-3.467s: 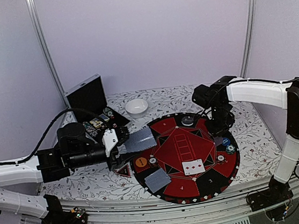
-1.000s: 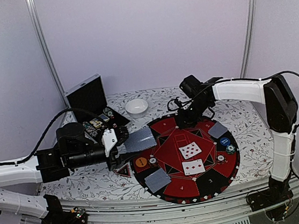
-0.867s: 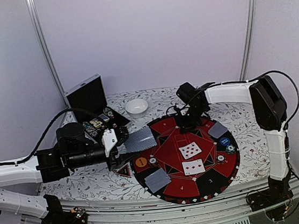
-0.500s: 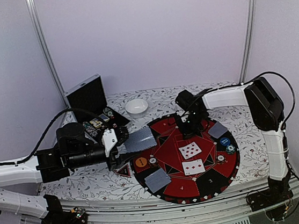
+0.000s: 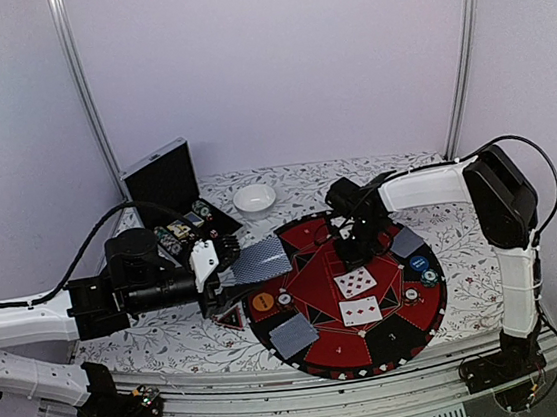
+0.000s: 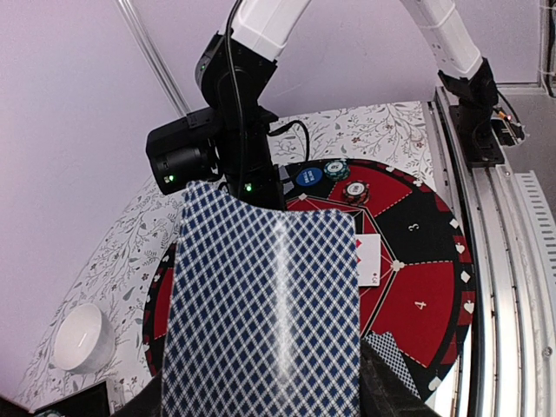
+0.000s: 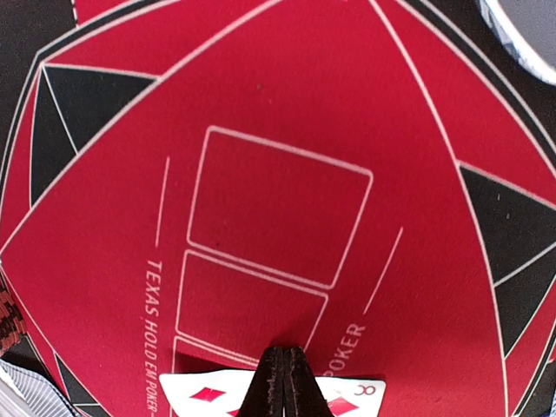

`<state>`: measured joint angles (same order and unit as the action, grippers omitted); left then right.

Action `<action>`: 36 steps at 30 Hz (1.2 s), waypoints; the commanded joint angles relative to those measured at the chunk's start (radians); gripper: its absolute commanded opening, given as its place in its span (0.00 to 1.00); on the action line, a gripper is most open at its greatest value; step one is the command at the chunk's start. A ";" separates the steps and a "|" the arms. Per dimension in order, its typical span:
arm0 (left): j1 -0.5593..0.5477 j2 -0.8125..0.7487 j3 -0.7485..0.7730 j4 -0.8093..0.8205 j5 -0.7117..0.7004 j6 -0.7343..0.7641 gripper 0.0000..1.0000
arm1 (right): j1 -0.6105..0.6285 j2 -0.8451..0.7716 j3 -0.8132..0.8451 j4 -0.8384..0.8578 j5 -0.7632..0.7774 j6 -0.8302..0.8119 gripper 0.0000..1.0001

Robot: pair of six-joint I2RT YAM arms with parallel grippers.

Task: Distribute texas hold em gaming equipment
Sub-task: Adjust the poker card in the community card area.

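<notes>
Toward the tabletop's near edge, a face-down card and a face-up card lie on the felt mat. Farther back, the left fingers grasp the card deck at the mat's left rim. The right fingers, clenched empty, are over a second face-up card.

The right gripper now hangs closed over the middle of the mat. A new face-up card lies there.
</notes>
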<state>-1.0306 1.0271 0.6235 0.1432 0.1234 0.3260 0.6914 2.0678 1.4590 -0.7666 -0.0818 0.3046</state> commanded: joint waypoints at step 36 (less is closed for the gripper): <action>-0.013 -0.006 0.027 0.019 0.008 0.006 0.53 | -0.048 -0.164 -0.279 -0.067 0.063 0.105 0.03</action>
<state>-1.0313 1.0271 0.6235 0.1432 0.1238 0.3260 0.6342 1.8927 1.2247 -0.8307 -0.0242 0.3847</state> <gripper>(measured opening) 0.533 0.032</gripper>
